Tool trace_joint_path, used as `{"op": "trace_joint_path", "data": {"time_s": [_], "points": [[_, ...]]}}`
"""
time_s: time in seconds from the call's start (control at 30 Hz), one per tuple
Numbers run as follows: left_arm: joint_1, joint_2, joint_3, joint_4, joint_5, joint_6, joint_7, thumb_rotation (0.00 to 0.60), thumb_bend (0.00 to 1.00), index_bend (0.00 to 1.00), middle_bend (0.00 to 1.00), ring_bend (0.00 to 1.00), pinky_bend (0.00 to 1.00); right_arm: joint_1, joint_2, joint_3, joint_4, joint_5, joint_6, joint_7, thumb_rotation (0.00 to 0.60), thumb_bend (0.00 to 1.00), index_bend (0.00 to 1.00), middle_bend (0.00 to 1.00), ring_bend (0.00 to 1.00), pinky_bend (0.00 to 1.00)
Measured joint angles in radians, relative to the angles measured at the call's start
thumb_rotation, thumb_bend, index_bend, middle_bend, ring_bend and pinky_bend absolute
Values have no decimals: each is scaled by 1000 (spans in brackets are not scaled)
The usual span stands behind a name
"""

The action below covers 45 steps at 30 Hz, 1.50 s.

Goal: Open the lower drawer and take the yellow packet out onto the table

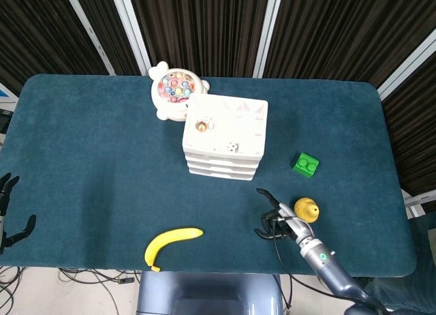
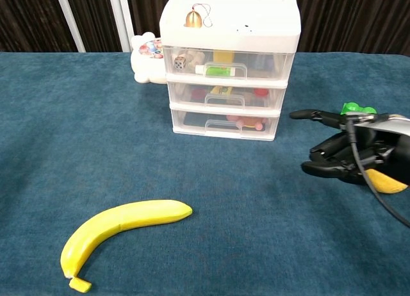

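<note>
Now one white drawer unit point(image 2: 229, 65) of three drawers stands closed; the lower drawer point(image 2: 224, 122) is shut, yellow packet not discernible; one banana point(image 2: 118, 230), one green brick point(image 1: 306, 165); right hand point(image 2: 349, 154) spread, empty; left hand point(image 1: 8, 213) spread at the surface point(image 1: 88, 151) edge.

My head camera looks almost straight down from high above, taking in the whole blue worktop point(image 1: 95, 144) from its far edge by the dark slatted wall to the near edge at my body. My chest camera sits low at the near edge and looks slantingly down across toward the far edge, much closer in, facing the front of the drawer unit point(image 2: 229, 65) head-on. Both views share the drawer unit point(image 1: 225, 139), the banana point(image 1: 170, 244) point(image 2: 122, 232) by the near edge, and my right hand point(image 1: 272, 216) point(image 2: 349, 152).
</note>
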Motion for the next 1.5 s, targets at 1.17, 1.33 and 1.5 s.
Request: {"op": "trace_joint_path", "data": {"time_s": [1.17, 1.33, 1.5], "points": [[-1, 2, -8, 13, -16, -6, -20, 600, 355, 45, 0, 0, 0, 164, -368, 184, 220, 282, -96, -96, 600, 498, 0, 804, 863, 926], [0, 3, -9, 13, -17, -6, -21, 600, 355, 45, 0, 0, 0, 179, -381, 200, 244, 279, -109, -94, 600, 550, 0, 804, 863, 927], [0, 3, -8, 13, -16, -6, -21, 600, 354, 45, 0, 0, 0, 194, -392, 220, 268, 290, -124, -94, 600, 551, 0, 804, 865, 927]]}}
